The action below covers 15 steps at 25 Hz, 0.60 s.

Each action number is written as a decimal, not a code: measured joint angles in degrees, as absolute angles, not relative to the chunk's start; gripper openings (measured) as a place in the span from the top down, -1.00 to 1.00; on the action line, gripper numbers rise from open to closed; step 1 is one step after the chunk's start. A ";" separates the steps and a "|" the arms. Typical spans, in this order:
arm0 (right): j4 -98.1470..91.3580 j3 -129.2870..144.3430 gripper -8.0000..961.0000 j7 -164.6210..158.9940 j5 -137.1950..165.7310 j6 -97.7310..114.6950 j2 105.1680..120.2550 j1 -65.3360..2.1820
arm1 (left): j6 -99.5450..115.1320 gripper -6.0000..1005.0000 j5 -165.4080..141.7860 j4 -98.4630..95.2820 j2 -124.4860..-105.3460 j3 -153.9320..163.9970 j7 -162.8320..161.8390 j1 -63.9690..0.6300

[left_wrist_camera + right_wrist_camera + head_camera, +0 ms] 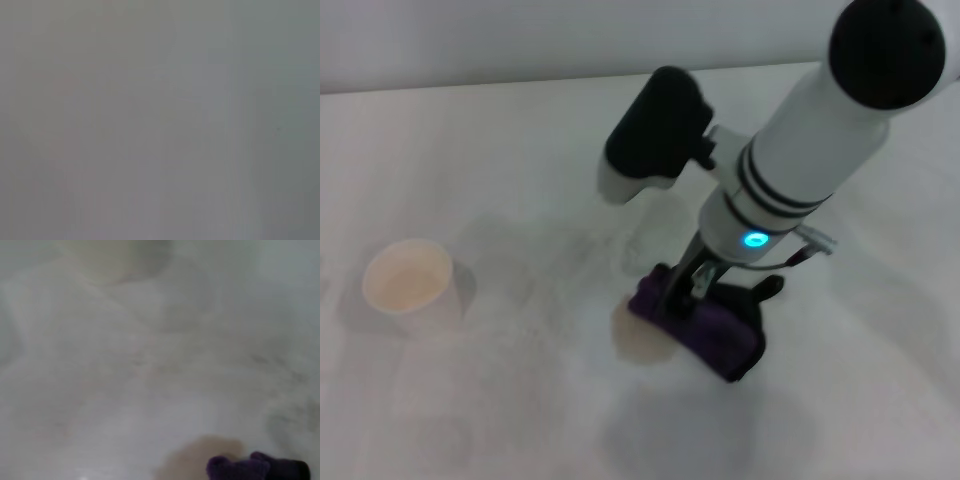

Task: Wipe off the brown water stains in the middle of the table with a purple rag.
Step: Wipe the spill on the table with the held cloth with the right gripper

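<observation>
In the head view my right gripper [688,290] is shut on the purple rag [705,330] and presses it onto the white table [520,160]. The rag lies just right of the brown water stain [642,338], a light tan blotch, and touches its right edge. In the right wrist view the stain [200,457] shows beside a bunch of the purple rag [250,469]. The left gripper is out of view; the left wrist view shows only flat grey.
A white paper cup [410,288] stands at the left of the table, and its base shows in the right wrist view [127,260]. The table's far edge runs along the top of the head view.
</observation>
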<state>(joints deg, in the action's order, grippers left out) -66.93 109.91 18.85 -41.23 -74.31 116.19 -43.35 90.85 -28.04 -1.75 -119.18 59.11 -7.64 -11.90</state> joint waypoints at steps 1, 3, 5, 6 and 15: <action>-67.40 111.10 0.83 18.80 -42.28 -74.07 116.20 -43.48 | 90.85 -0.77 -28.04 -1.75 -119.18 59.11 -7.64 -11.90; -68.25 113.65 0.83 18.75 -44.09 -73.13 116.18 -43.83 | 90.90 -0.77 -28.04 -1.56 -119.18 59.15 -7.64 -11.65; -68.63 116.32 0.83 18.84 -46.15 -72.33 116.18 -44.45 | 90.96 -0.77 -28.05 -1.53 -119.18 59.14 -7.64 -11.61; -68.68 117.79 0.83 19.00 -47.22 -72.20 116.20 -44.79 | 91.15 -0.77 -28.07 -1.48 -119.18 59.15 -7.64 -11.56; -68.60 123.80 0.83 20.12 -51.31 -70.54 116.19 -46.81 | 92.39 -0.77 -28.13 -1.22 -119.34 60.56 -7.65 -10.93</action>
<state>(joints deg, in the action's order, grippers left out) -68.60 123.80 20.12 -51.31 -70.54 116.19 -46.81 92.39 -28.13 -1.22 -119.34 60.56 -7.65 -10.93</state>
